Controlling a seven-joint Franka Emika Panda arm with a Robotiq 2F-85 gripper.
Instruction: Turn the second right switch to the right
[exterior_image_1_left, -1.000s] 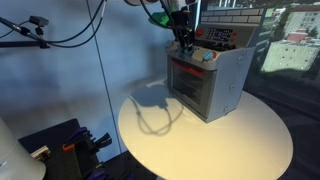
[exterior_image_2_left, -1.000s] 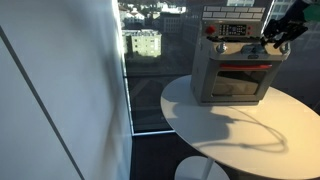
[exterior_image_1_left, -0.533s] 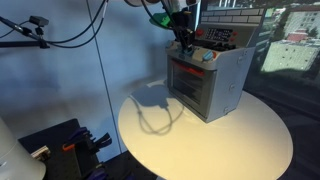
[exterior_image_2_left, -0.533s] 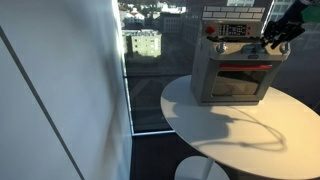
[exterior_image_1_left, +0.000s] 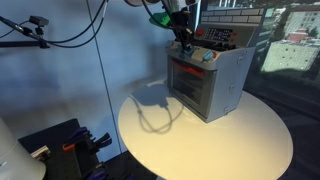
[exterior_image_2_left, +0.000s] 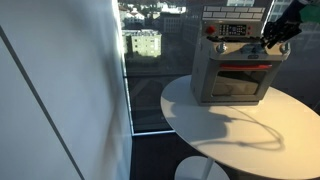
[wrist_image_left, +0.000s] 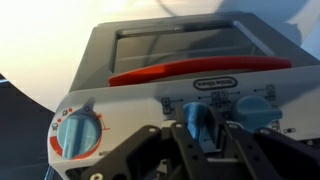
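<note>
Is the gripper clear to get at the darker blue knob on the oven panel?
Likely yes. In the wrist view the gripper is right at the darker blue knob, nothing between them; the other blue knob and lighter blue knob sit apart to either side. Contact can't be told.

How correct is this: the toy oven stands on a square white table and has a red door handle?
The white table is round, not square, as an exterior view shows. The toy oven does stand on it, and its door handle is red.
</note>
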